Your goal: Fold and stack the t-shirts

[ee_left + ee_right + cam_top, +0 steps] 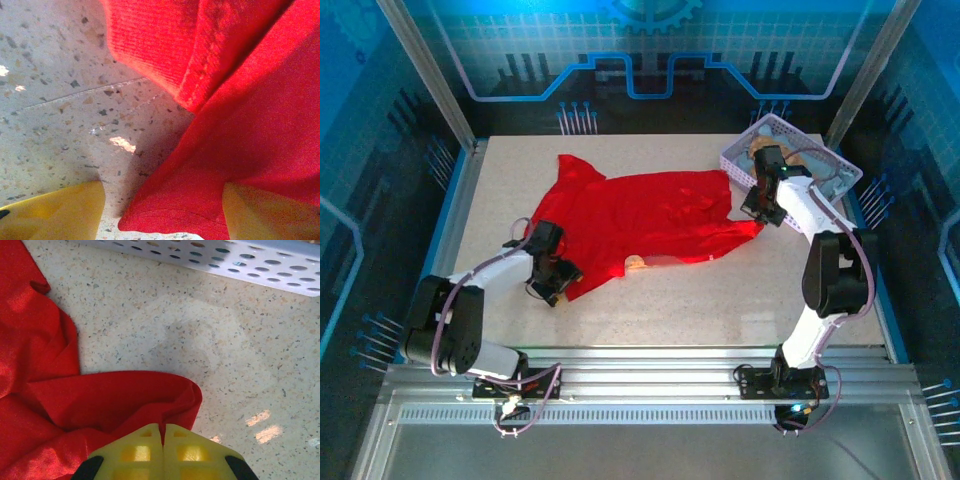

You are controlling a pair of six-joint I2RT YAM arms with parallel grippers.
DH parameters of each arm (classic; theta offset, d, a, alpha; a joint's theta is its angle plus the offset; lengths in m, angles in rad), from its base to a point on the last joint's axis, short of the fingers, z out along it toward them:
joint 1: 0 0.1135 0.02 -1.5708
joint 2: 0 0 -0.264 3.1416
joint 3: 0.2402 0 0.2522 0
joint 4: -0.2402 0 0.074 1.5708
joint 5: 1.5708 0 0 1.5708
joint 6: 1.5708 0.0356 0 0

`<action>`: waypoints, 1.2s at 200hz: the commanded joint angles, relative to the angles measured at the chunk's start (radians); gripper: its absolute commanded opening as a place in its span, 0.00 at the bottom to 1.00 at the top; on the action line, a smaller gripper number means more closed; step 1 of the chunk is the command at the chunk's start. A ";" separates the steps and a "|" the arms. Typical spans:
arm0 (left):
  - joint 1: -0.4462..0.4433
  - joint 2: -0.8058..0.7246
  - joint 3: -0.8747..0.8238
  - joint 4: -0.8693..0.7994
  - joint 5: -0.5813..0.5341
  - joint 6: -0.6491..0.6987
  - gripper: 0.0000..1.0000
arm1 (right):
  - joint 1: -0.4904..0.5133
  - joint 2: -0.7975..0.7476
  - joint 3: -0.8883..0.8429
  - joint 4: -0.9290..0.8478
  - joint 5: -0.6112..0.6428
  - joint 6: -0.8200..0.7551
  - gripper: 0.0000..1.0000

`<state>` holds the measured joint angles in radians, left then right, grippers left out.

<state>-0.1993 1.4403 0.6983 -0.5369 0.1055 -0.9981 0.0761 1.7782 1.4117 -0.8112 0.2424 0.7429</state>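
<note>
1. So, the red t-shirt (650,215) is lying spread out but rumpled across the middle of the speckled bench (720,300), with one sleeve pointing to the far left.
2. Left pincer (161,192) is down at the shirt's near-left hem. Its yellow fingers (60,215) are spread wide and the hem edge lies loose between them.
3. Right pincer (161,430) is pressed together, pinching a fold at the shirt's right corner.
4. Lavender lattice basket (738,158) sits at the far right, near that arm, with something tan inside.
</note>
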 commanded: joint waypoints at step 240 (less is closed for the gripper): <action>-0.066 -0.232 0.332 -0.200 -0.250 -0.047 0.00 | 0.032 -0.212 -0.054 0.022 -0.081 -0.008 0.00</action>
<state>-0.3019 1.2522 0.9089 -0.6945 -0.0502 -1.0489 0.0875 1.6436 1.3216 -0.8093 0.2127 0.7425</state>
